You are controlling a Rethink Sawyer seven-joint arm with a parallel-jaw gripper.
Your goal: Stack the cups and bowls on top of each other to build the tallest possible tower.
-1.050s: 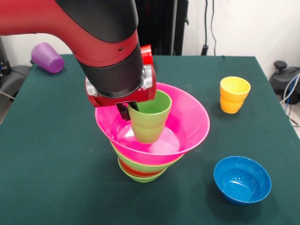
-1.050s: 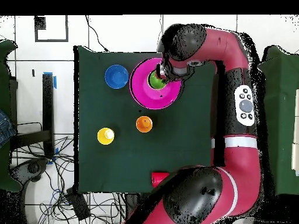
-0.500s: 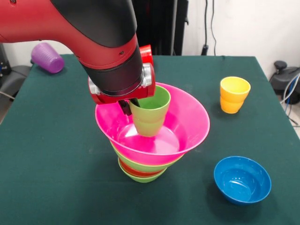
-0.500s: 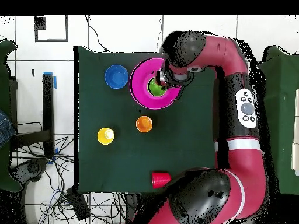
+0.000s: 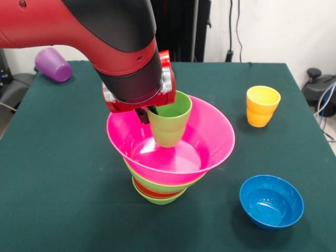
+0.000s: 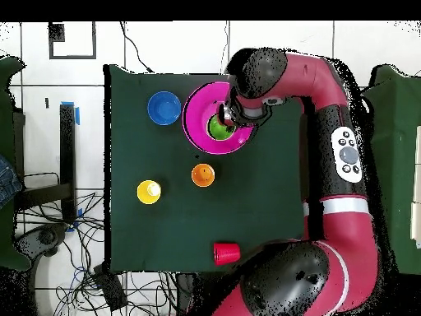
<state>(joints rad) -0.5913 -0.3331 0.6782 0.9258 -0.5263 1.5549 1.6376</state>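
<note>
While its jaws pinch the rim of the light green cup (image 5: pixel 169 122), the gripper (image 5: pixel 143 114) holds that cup upright inside the pink bowl (image 5: pixel 210 137), its base just above the bowl's floor. Pink tops the tower (image 5: pixel 160 181), with the large green bowl (image 5: pixel 157 185), the red-orange bowl (image 5: pixel 152 193) and the small green bowl (image 5: pixel 160 200) beneath. Near and to the right sits the blue bowl (image 5: pixel 271 201); farther right stands the yellow cup. A purple cup (image 5: pixel 53 64) lies tipped at the far left. Overhead, a red cup (image 6: pixel 225 253) rests by the table edge near the arm (image 6: pixel 345 156).
</note>
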